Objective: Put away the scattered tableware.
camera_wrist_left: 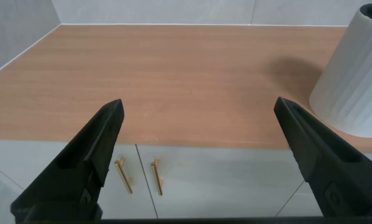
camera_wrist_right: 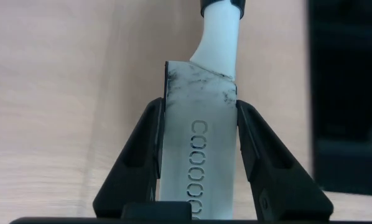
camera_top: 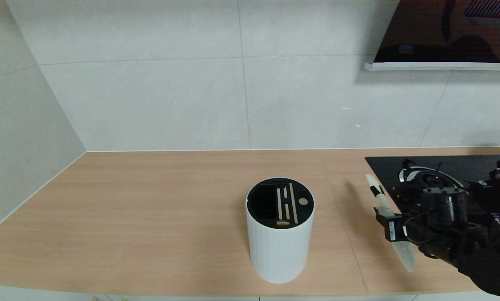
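Gripping a white knife point(camera_top: 379, 198) point(camera_wrist_right: 198, 137) with the right gripper point(camera_top: 390, 228) point(camera_wrist_right: 199, 109), fingers clamped across the blade's width right next to the handle. Held off the counter point(camera_top: 149, 209), shadow cast apart on the wood. Located between the white ribbed holder point(camera_top: 279, 246) point(camera_wrist_left: 354, 81) and the black stove point(camera_top: 394, 167), near the counter's front edge. Handle aimed at the back wall, blade tip toward the front edge. Dark smudges on the blade by the handle, plus a row of oval holes down the middle. Standing upright mid-counter, the holder, with a black slotted top, apart from the knife. Left gripper point(camera_wrist_left: 198, 106) spread wide, holding nothing, short of the counter's front edge and away from the holder. Below the edge, cabinet doors with gold handles point(camera_wrist_left: 124, 175).
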Robot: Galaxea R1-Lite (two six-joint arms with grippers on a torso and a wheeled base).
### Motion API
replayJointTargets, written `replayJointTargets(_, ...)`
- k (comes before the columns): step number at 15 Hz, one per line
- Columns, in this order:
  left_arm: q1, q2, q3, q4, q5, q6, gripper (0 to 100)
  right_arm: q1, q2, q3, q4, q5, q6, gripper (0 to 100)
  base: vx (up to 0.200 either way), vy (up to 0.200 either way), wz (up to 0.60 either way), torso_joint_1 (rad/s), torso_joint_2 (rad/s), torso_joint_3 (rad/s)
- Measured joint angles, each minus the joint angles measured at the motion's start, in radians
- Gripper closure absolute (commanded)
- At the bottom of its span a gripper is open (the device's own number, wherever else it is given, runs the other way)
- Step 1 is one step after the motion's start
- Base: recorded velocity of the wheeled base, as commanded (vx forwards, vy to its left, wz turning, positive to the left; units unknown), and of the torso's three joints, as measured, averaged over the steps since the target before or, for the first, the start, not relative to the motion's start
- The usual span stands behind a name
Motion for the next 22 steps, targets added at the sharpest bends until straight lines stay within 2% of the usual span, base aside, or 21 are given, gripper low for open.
replayJointTargets(3,0.0,0.0,-0.001,-0.01,0.001,-0.001,0,0.002,-0.097,0.02,-0.001,0.019,-0.009,100,0.0,0.0,0.0,0.0,0.0,0.0)
replayJointTargets(5,0.0,0.0,-0.02,-0.058,-0.004,-0.048,0,0.009,-0.136,0.024,-0.001,0.019,-0.017,100,0.0,0.0,0.0,0.0,0.0,0.0)
replayJointTargets(6,0.0,0.0,-0.027,-0.054,-0.02,-0.057,0,0.013,-0.15,0.022,0.0,0.019,-0.021,100,0.0,0.0,0.0,0.0,0.0,0.0)
replayJointTargets(9,0.0,0.007,-0.062,0.011,-0.152,-0.057,0,0.023,-0.176,-0.041,0.013,0.019,-0.026,100,0.0,0.0,0.0,0.0,0.0,0.0)
replayJointTargets(13,-0.026,0.128,-0.219,0.057,-0.288,-0.044,0,0.07,-0.194,-0.236,0.169,0.019,-0.025,100,0.0,0.0,0.0,0.0,0.0,0.0)
replayJointTargets(18,-0.126,0.482,-0.429,0.054,-0.495,-0.038,0,0.221,-0.216,-0.411,0.278,0.01,-0.023,100,0.0,0.0,0.0,0.0,0.0,0.0)
replayJointTargets(20,-0.201,0.656,-0.507,0.023,-0.534,-0.025,0,0.302,-0.237,-0.428,0.285,0.008,-0.023,100,0.0,0.0,0.0,0.0,0.0,0.0)
replayJointTargets(22,-0.274,0.819,-0.557,-0.087,-0.549,-0.017,0,0.355,-0.258,-0.43,0.286,0.007,-0.018,100,0.0,0.0,0.0,0.0,0.0,0.0)
